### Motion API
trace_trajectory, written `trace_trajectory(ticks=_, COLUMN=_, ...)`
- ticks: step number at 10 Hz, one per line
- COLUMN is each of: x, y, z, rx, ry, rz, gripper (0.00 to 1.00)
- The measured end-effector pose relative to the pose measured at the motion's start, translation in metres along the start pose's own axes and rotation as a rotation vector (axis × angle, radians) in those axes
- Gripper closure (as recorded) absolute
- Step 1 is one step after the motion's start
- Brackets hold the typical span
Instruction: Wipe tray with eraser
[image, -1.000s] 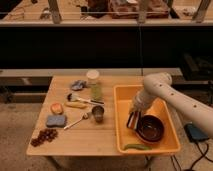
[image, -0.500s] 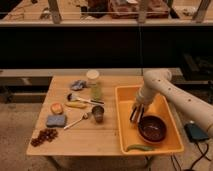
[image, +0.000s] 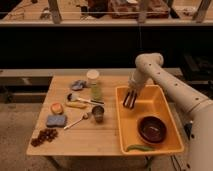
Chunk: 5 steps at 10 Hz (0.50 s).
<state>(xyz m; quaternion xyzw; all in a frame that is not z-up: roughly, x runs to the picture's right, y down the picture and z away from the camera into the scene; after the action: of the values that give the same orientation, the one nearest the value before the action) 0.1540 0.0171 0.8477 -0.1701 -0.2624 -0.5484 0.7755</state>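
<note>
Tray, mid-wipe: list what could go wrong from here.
1. The hand, shut on what looks like the eraser, sits at the far-left corner of the tray. A stroke outward could ram the rim.
2. The brown bowl and the green pod lie in the tray's near half. Wiping toward them could shove them about, or that part may go unwiped.
</note>
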Motion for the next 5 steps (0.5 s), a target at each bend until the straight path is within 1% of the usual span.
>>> trace_trajectory(ticks=1, x=-0.004, y=-0.005, z=-0.007, rx=0.011, ry=0.0, rz=-0.023, gripper=1.0)
trace_trajectory(ticks=2, x=-0.015, y=-0.006, z=-0.013, rx=0.017, ry=0.0, rz=-0.056, gripper=1.0)
trace_trajectory(ticks=4, x=-0.046, y=0.002, z=-0.014, rx=0.008, ry=-0.01, rz=-0.101, gripper=1.0)
trace_trajectory(ticks=5, x=-0.061, y=0.012, z=-0.011, rx=-0.002, ry=-0.018, rz=-0.115, gripper=1.0)
